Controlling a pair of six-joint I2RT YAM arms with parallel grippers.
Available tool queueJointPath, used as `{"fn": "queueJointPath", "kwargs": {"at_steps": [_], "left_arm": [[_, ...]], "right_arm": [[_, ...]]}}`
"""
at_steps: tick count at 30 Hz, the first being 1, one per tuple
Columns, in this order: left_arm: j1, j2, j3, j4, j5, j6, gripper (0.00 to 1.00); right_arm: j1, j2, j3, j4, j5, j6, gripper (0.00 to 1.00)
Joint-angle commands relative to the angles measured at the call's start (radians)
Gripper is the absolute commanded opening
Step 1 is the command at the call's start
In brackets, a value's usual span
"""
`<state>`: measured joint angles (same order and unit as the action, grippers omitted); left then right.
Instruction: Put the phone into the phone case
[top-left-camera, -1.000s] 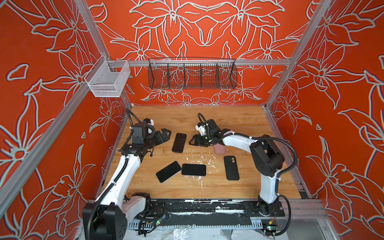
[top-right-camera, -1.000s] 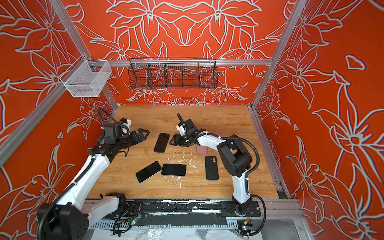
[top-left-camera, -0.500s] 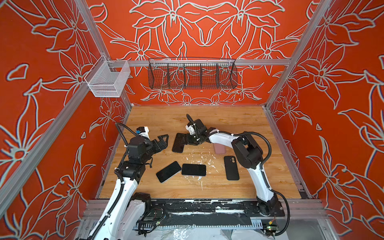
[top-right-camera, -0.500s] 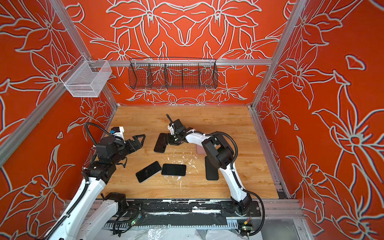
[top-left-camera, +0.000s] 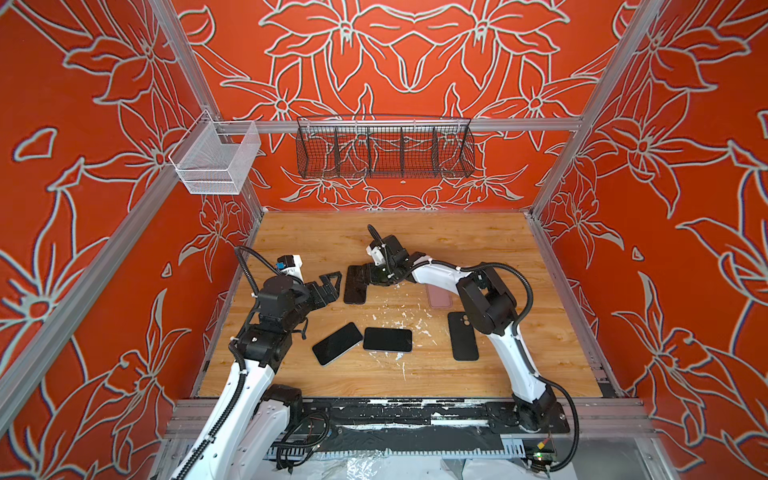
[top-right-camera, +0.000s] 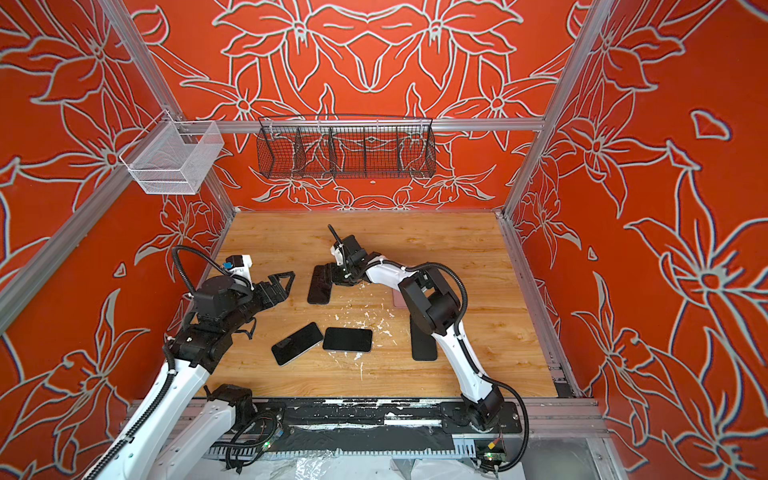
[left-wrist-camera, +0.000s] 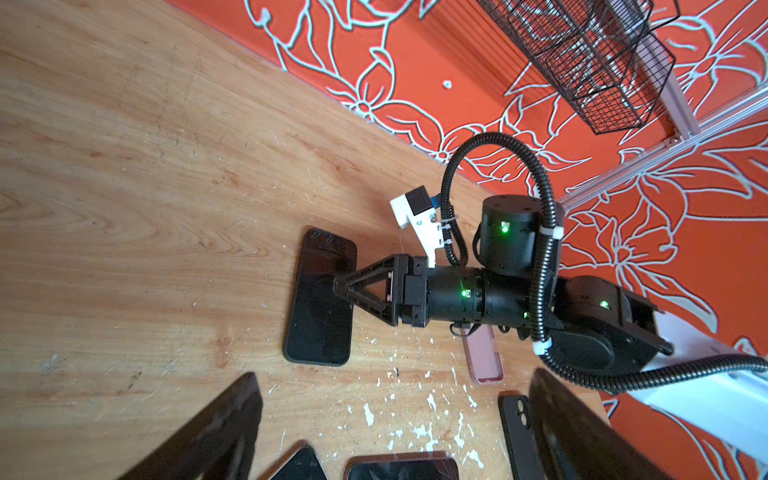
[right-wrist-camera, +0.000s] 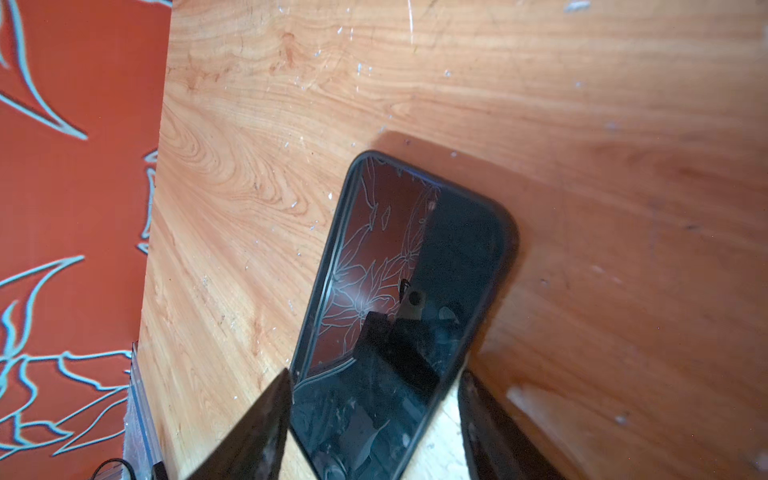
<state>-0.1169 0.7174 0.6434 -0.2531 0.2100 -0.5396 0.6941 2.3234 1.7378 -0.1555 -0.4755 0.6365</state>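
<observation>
A black-rimmed phone lies flat, screen up, left of the table's middle. My right gripper is open and straddles the phone's far end; one finger sits at its edge and the other stands off it. My left gripper hovers open and empty just left of that phone. A pink phone case lies hollow side up under the right arm. A black case lies back up nearer the front.
Two more dark phones lie side by side near the front middle. White flecks are scattered on the wooden table. A black wire basket and a white mesh basket hang on the walls.
My right gripper has moved left from beside the phone to over its end, keeping the same width. The left arm has drawn back toward the front, its gripper still open.
</observation>
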Motion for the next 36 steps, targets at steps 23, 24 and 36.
{"fn": "queueJointPath", "kwargs": {"at_steps": [23, 24, 36], "left_arm": [[-0.302, 0.110, -0.110, -0.324, 0.239, -0.202, 0.97], [-0.320, 0.128, -0.121, -0.308, 0.245, -0.208, 0.97], [-0.391, 0.318, -0.153, -0.131, 0.237, -0.232, 0.97]], "right_arm": [[-0.009, -0.916, -0.905, -0.023, 0.176, 0.016, 0.65], [-0.004, -0.930, -0.927, -0.022, 0.172, 0.021, 0.65], [0.018, -1.006, -1.187, 0.201, 0.084, 0.186, 0.65]]}}
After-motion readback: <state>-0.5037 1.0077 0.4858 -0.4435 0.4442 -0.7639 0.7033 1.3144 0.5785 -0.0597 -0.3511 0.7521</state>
